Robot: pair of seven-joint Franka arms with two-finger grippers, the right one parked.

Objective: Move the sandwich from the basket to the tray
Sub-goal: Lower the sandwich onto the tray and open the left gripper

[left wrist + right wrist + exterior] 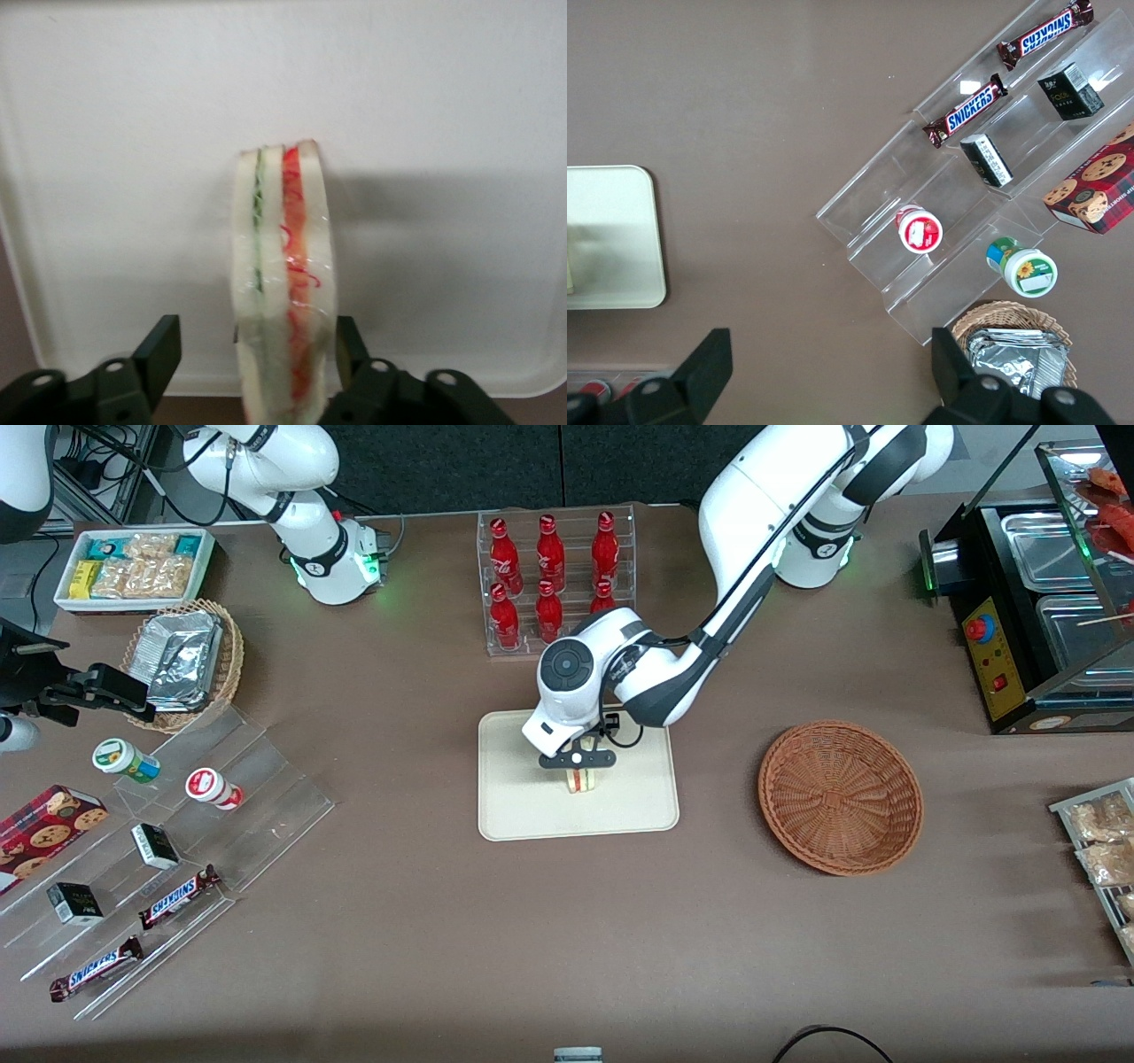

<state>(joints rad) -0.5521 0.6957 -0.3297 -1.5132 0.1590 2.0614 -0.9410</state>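
The sandwich (582, 781) stands upright on its edge near the middle of the cream tray (523, 806), red and green filling stripes showing. In the left wrist view the sandwich (283, 283) stands on the tray (133, 133) between the two fingers. My left gripper (578, 772) is right above it, open. One finger (162, 352) is clearly apart from the bread. The other finger (349, 347) is at or very near the bread's side. The reddish-brown wicker basket (840, 797) sits empty beside the tray, toward the working arm's end of the table.
A clear rack of red bottles (554, 576) stands just farther from the front camera than the tray. A tan basket of foil packets (182, 660), a white snack box (133, 567) and an acrylic shelf of snacks (168, 841) lie toward the parked arm's end. A food warmer (1045, 602) stands at the working arm's end.
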